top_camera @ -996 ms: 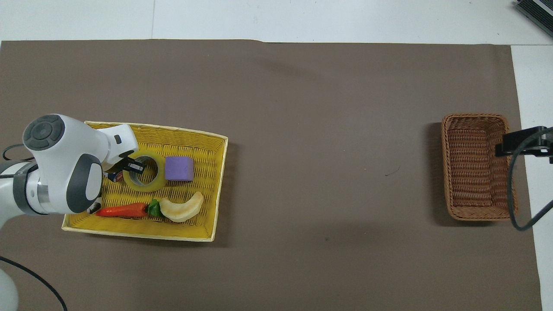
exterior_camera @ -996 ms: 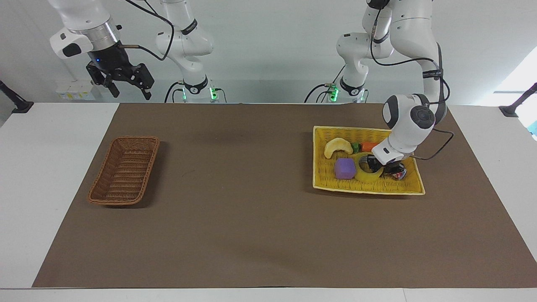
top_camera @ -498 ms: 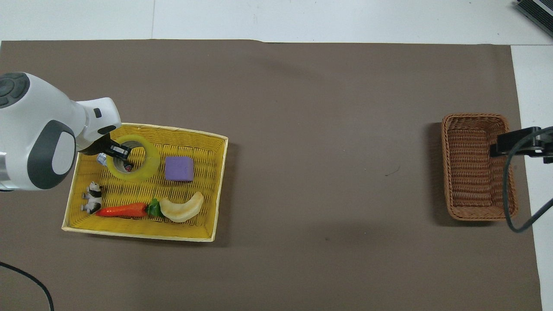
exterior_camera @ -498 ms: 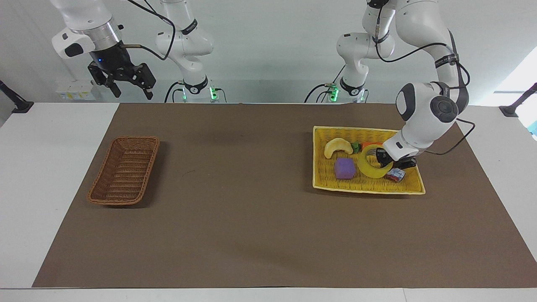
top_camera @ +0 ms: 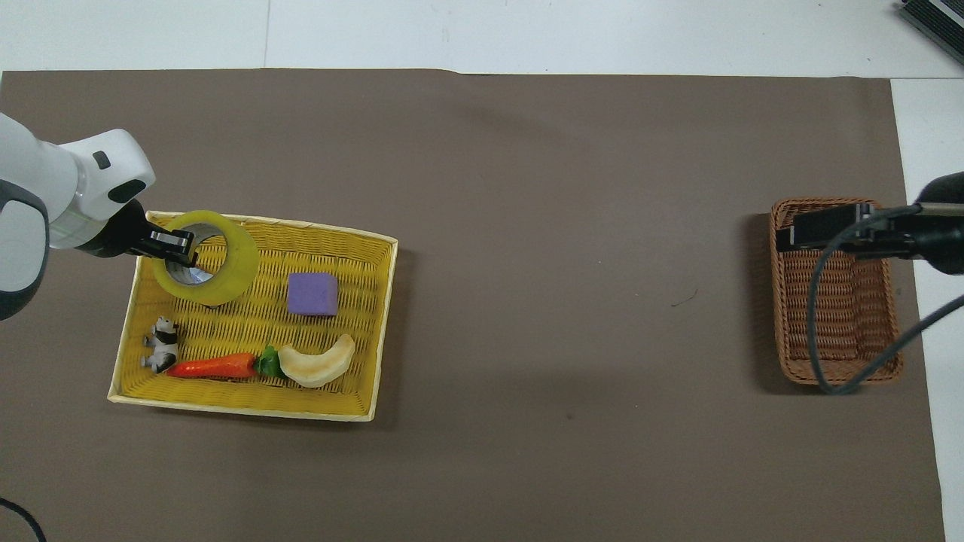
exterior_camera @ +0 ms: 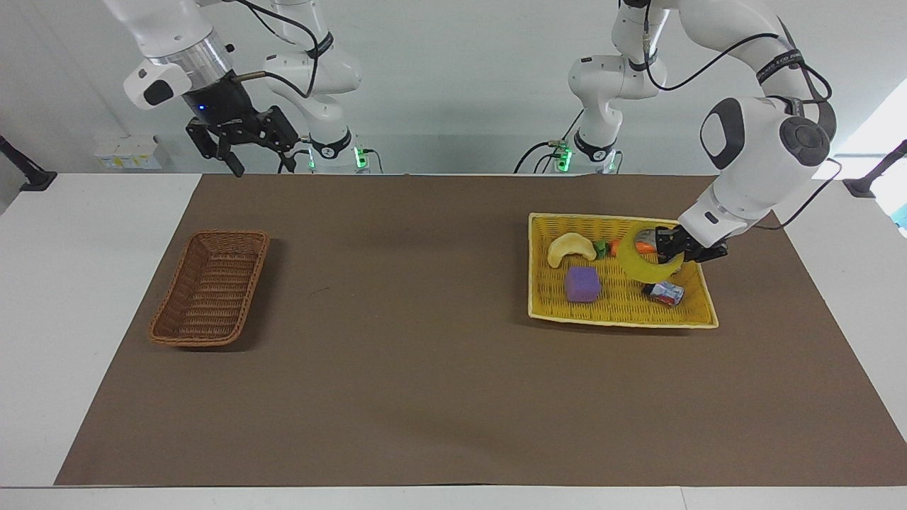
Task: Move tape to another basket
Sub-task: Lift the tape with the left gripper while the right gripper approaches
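The tape [exterior_camera: 633,265], a yellowish translucent roll, hangs tilted in my left gripper [exterior_camera: 670,245], which is shut on its wall with one finger inside the ring. The roll is lifted clear above the yellow tray [exterior_camera: 616,319]. In the overhead view the tape [top_camera: 228,261] and left gripper [top_camera: 178,245] sit over the tray's [top_camera: 241,403] corner farthest from the robots. The brown wicker basket [exterior_camera: 210,289] stands empty at the right arm's end of the table. My right gripper [exterior_camera: 239,147] is open, high in the air, and in the overhead view it [top_camera: 821,226] lies across the basket [top_camera: 828,331].
In the yellow tray lie a purple cube [top_camera: 312,293], a carrot [top_camera: 213,366], a pale crescent piece [top_camera: 320,363], a small cow figure [top_camera: 160,345] and a small printed packet [exterior_camera: 666,292]. A brown mat [exterior_camera: 425,340] covers the table between tray and basket.
My left gripper has lifted the tape off the tray floor and carried it up and away from the purple cube. My right gripper has swung in over the brown basket.
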